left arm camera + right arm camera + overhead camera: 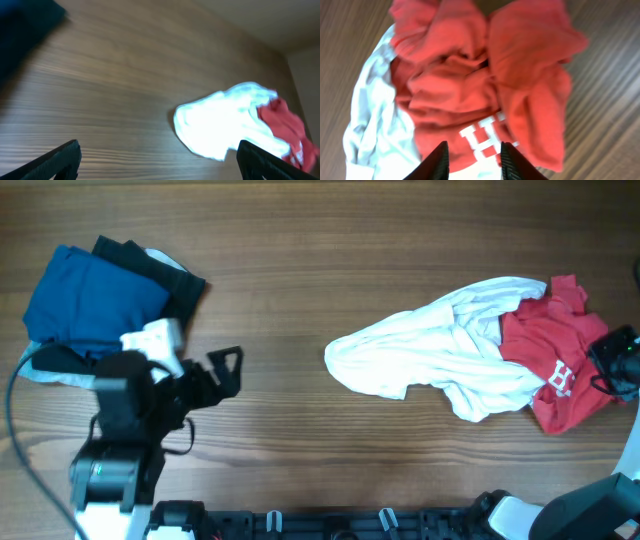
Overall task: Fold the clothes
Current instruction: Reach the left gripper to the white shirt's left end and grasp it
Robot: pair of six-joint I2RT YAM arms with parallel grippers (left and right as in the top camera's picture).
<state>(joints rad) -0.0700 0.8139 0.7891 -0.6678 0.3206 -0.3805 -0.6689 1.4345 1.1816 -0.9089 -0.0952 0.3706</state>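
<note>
Three garments, blue, black and light blue, sit piled at the table's point(300, 260) far left corner. The white T-shirt point(430, 350) and red garment point(560, 370) lie crumpled by the right edge, unfolded. The left gripper point(232, 372) gapes empty; the right gripper point(472, 150), half-parted over the red garment, grips nothing.

overhead: top-down | left wrist: oblique, far | right wrist: close | shared: red garment point(555, 350) point(285, 127) point(480, 85)

A pile of clothes point(90, 300) lies near the left edge of the table point(300, 240). A loose shirt point(430, 350) lies right of centre; a lettered garment point(555, 360) touches it, at the right edge.
</note>
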